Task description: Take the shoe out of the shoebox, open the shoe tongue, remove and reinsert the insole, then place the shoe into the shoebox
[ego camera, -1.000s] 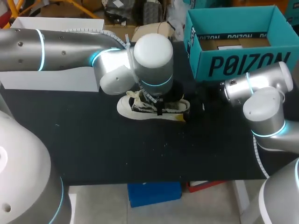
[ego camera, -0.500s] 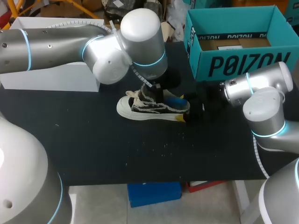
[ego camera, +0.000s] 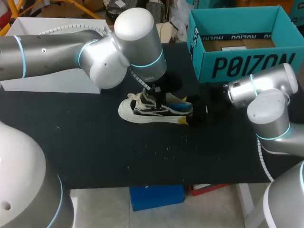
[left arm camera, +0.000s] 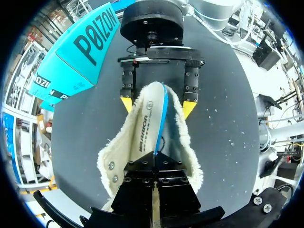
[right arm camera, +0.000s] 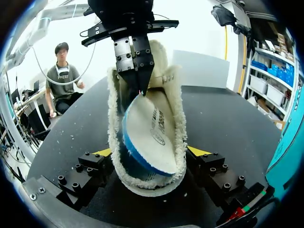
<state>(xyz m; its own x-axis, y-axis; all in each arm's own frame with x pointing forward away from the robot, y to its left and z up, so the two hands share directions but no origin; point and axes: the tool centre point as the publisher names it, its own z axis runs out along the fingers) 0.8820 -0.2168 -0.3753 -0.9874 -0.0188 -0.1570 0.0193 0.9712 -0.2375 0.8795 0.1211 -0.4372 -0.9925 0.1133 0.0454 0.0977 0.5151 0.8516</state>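
Now the left tool [left arm camera: 154, 161] is drawing up and back from the shoe [ego camera: 152, 110]. Its fingers are pinching shut on the insole [right arm camera: 152, 137], whose blue-edged heel end is rising out of the shoe. The right tool [right arm camera: 149, 152] is bracing the heel, yellow tips pressing both sides. The shoe is sitting on the counter [ego camera: 95, 152] just beside the shoebox [ego camera: 237, 66], outside it. Judgement: removal is under way, not finished. The toe end is hiding behind the left tool in both wrist views, so I cannot tell how much of the insole is remaining seated.
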